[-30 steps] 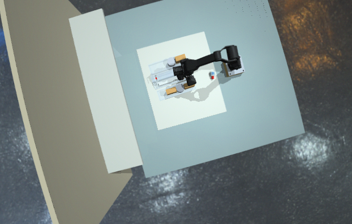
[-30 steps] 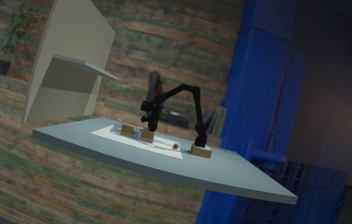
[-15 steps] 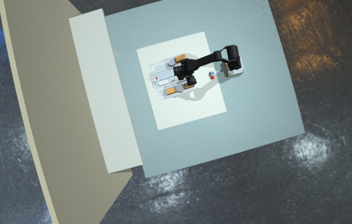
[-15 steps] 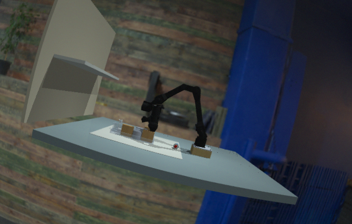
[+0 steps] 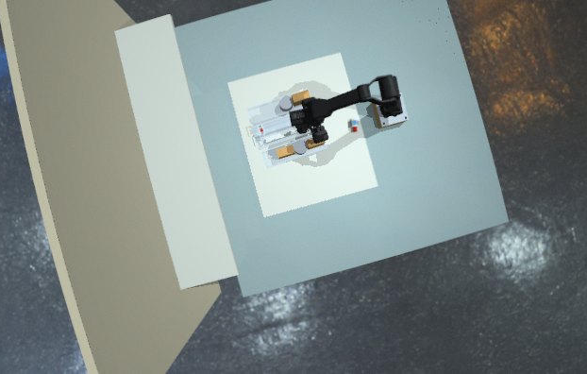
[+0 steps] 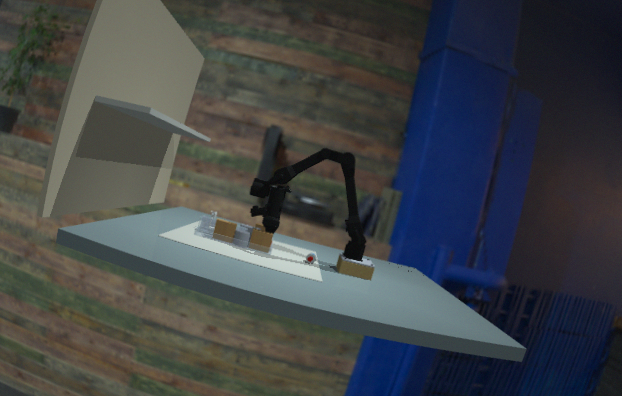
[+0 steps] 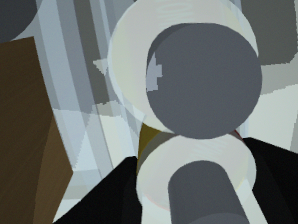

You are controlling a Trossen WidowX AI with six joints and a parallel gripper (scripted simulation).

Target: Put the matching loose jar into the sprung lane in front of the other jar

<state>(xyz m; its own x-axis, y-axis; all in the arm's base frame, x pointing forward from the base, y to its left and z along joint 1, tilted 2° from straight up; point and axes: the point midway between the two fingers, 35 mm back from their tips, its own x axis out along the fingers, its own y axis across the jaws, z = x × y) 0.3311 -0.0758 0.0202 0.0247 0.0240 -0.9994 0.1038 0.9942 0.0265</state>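
Jar, gripped: pale, round, grey-topped (image 7: 220,148), grasped between the black fingers of the gripper (image 5: 307,127) (image 6: 271,230) (image 7: 190,157); located at the clear lane unit (image 5: 273,127) (image 6: 204,225); contact with the lane floor cannot be told.
Jar, second: similar pale body and grey top (image 7: 200,75), directly ahead of the gripped one; whether the two touch cannot be told.
Marker, red: small dot (image 5: 261,129) at the lane unit's end farther from the arm's base.
Blocks, wooden: one (image 5: 300,97) on one side of the unit, two (image 5: 285,151) (image 5: 316,143) on the other, a grey round top (image 5: 300,147) between the pair.
Item, loose: small, red, white and blue (image 5: 354,126) (image 6: 310,258), on the pale mat (image 5: 320,184) (image 6: 289,266), near the arm's base (image 5: 400,121) (image 6: 355,269).
Arm: black (image 5: 345,100) (image 6: 351,185), reaching over the unit, gripper pointing down.
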